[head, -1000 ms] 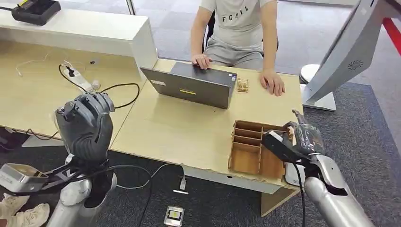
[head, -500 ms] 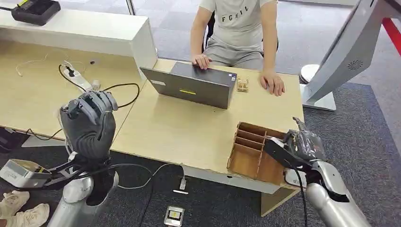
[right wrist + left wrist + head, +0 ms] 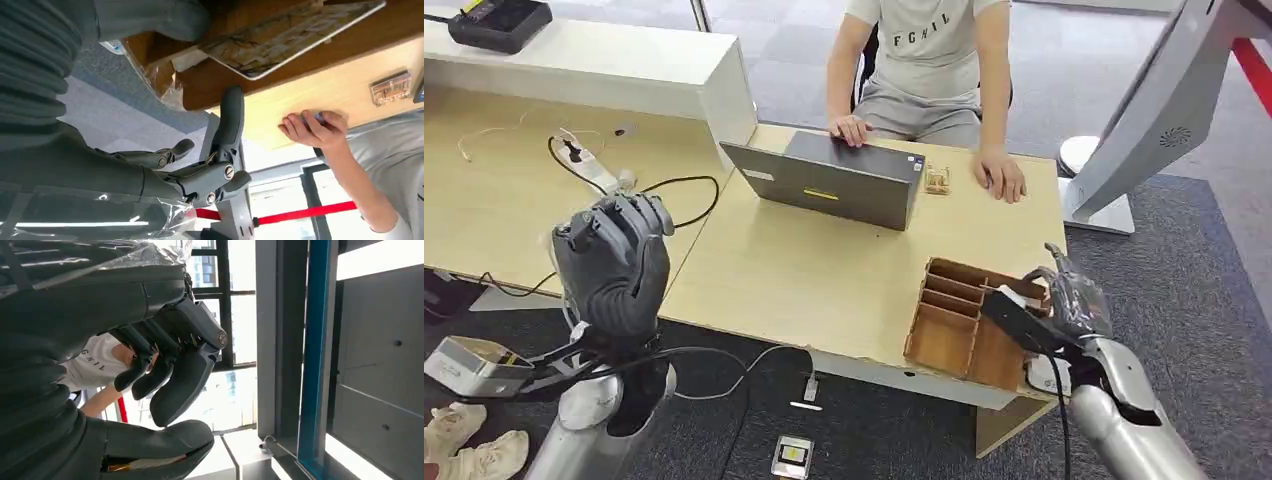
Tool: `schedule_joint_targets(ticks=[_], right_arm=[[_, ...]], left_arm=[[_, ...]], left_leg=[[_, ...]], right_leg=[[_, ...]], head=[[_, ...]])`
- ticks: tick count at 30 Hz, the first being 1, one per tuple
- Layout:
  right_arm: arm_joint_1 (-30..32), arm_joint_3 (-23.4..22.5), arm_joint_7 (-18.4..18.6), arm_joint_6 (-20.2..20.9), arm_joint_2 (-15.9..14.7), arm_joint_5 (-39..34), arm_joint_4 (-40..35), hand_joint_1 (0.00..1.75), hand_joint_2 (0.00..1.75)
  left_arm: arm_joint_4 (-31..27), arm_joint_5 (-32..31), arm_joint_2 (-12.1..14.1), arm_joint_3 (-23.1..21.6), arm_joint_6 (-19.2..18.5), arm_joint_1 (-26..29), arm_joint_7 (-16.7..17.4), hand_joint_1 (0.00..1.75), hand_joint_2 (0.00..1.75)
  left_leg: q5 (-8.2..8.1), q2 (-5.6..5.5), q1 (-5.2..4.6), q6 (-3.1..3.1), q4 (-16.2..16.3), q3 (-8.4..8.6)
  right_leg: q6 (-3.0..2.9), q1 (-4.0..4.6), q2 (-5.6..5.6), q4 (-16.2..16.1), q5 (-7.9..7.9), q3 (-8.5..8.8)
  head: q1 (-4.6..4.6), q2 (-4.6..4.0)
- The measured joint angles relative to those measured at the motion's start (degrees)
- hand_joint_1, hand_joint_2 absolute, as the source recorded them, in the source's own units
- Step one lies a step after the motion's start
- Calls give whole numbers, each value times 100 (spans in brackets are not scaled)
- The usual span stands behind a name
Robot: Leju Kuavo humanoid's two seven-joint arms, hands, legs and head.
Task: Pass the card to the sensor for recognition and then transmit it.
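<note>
The card (image 3: 295, 35), white with a printed face, leans in a slot of the wooden divider box (image 3: 944, 340) at the table's front right corner. My right hand (image 3: 1059, 305) is at the box's right side and holds its thumb and fingers open by the card's near end. A white corner of the card (image 3: 1001, 292) peeks out by the thumb. My left hand (image 3: 612, 262) is raised off the table's left edge, back toward me. Its fingers (image 3: 170, 365) are partly curled, apart from the thumb, and hold nothing.
A person sits behind the table with both hands (image 3: 999, 172) by a grey laptop (image 3: 834, 180). A grey kiosk stand (image 3: 1154, 110) rises at the right. A black device (image 3: 499, 20) sits on the white counter far left. Cables and a power strip (image 3: 589, 165) lie left.
My right hand dropped to the box's side, then rose a little with its thumb at the card. My left hand drifted slightly right.
</note>
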Motion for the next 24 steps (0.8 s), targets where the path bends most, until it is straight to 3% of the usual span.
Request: schedule_joint_targets(ticks=[14, 15, 16, 17, 19, 24], right_arm=[[-63, 0, -72, 29, 55, 74, -13, 2, 175], [-67, 0, -90, 57, 61, 79, -15, 24, 175], [-69, 2, -103, 81, 81, 83, -20, 155, 175], [-69, 11, -120, 122, 98, 85, -20, 168, 175], [-67, 35, -142, 138, 127, 85, -17, 175, 175], [-67, 37, -192, 160, 195, 92, -20, 175, 175]], left_arm=[[59, 24, 9, -35, 17, -26, -35, 161, 175], [59, 24, 9, -35, 17, -25, -42, 161, 175], [59, 22, 9, -35, 17, -25, -46, 161, 175], [59, 18, 9, -35, 17, -24, -48, 161, 175], [61, 9, 9, -35, 20, -24, -48, 161, 175], [59, -18, 9, -31, 52, -15, -70, 166, 175]], left_leg=[[0, 1, 0, 0, 0, 1], [0, 1, 0, 0, -1, 1], [0, 0, 0, 0, 0, 1], [0, -1, 1, 0, 0, 0], [1, -1, 0, 0, 0, -3], [1, -1, 0, 0, 0, -2]], right_leg=[[0, 1, 0, 0, 0, 1], [0, 0, 0, 0, 0, 1], [0, 1, 0, 0, 0, 1], [0, 1, 0, 0, 0, 1], [0, 1, -2, 1, 0, 0], [0, 1, -1, 1, 0, 0]], head=[[0, 0], [0, 0], [0, 0], [0, 0], [-2, 0], [0, 0]])
